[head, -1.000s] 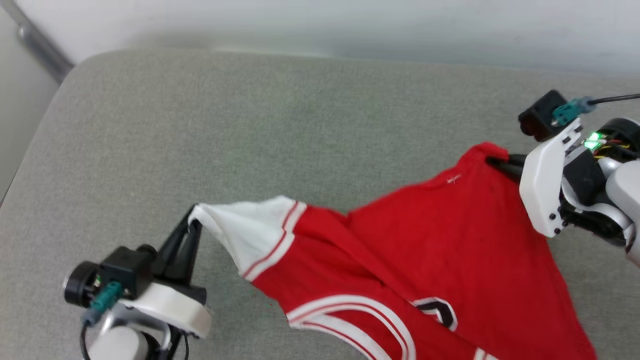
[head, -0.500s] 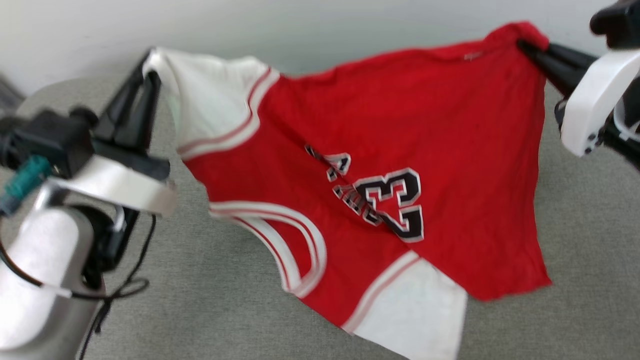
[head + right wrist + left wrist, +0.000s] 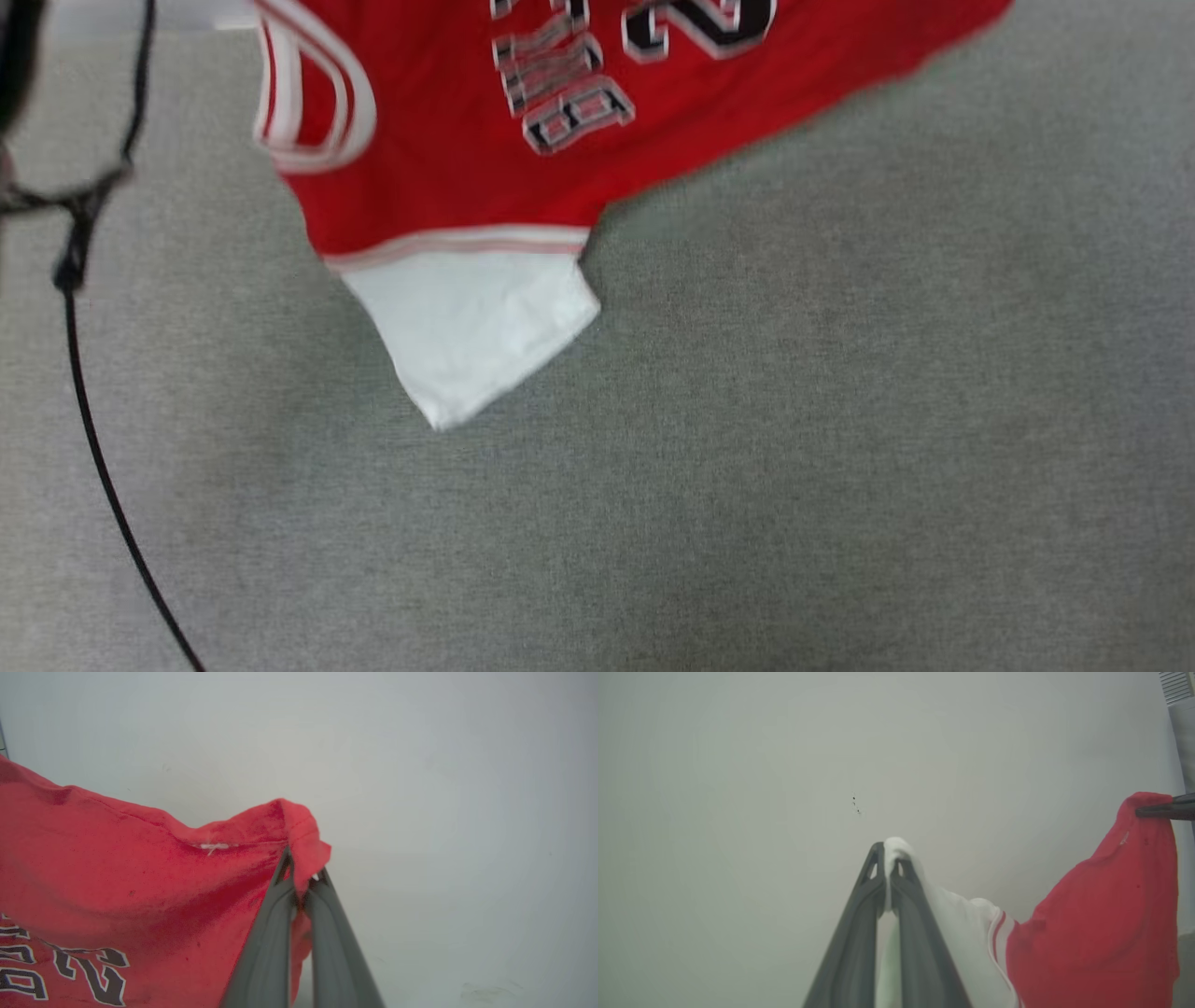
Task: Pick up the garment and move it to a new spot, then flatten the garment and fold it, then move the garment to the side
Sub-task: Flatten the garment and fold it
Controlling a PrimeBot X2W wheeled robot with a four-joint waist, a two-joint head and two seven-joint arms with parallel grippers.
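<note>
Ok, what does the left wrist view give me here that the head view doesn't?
Left wrist view: the left gripper shut on the tip of a white sleeve of the garment, the right gripper pinching a red corner at the frame's right edge, and a pale wall behind. Head view: the grey cushion below, the other white sleeve hanging over it, the chest lettering, and a black cable at left. Shared: the red garment with its striped trim.

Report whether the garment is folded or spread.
The garment hangs spread: left gripper holds a white sleeve, right gripper a red corner.
</note>
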